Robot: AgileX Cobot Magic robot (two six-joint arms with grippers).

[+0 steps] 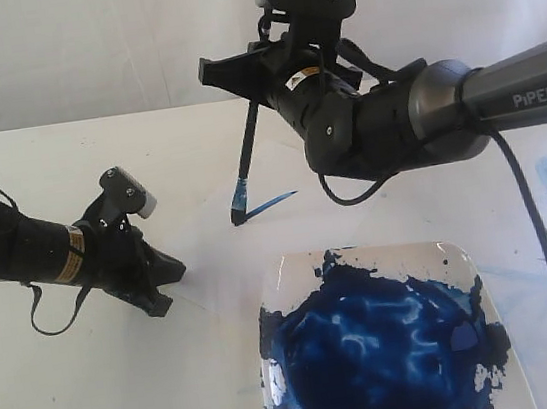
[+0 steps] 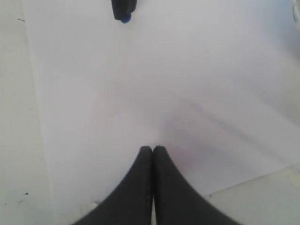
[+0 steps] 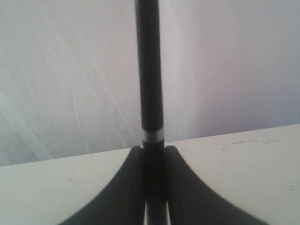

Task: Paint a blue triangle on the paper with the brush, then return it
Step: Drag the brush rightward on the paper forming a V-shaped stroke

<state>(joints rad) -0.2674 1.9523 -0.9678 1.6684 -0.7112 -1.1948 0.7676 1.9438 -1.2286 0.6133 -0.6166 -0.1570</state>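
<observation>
The right gripper (image 1: 239,76) clamps the brush (image 1: 247,153), which hangs below it. Nearly upright, its bristles point down onto the paper (image 1: 199,174). The left gripper (image 2: 153,149) is closed, empty.

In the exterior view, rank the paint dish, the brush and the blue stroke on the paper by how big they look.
1. Paint dish, largest, though nearest the camera.
2. Brush.
3. Blue stroke, smallest.

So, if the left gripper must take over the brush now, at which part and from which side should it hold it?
Probably the bare black handle of the brush, between the right gripper and the blue bristles touching the paper. Come from the brush's left, where the left gripper is; the right arm crowds the other side.
</observation>
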